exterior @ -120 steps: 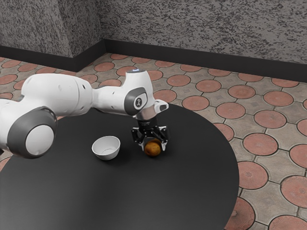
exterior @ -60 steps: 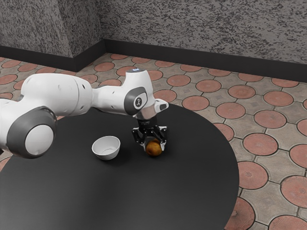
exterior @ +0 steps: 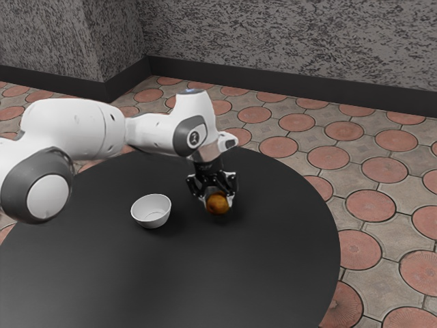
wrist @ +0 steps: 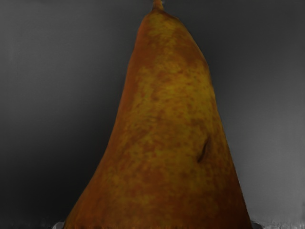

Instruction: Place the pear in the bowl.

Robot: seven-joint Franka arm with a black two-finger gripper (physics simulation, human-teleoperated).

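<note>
Exterior view: the white arm is standing a little higher than half a second ago, and the pear is rising with it, so the grasp seems to be holding and the lift beginning. The black pincer is gripping the fruit from two sides. The pear is hanging low over the dark round worktop, near the bowl and apart from it; the bowl is keeping its earlier place, upright and waiting, toward the exterior view's left. Wrist view: the pear is lying lengthwise under the hand, its stem pointing away from the grip. Counting: one pear, one bowl, one pincer, one arm, one worktop. Placing is still pending; the next move is probably calling for more height, then a short sideways carry. Tapering flesh could be slipping or turning if the hold is loosening, or clipping the rim if travelling too low.
</note>
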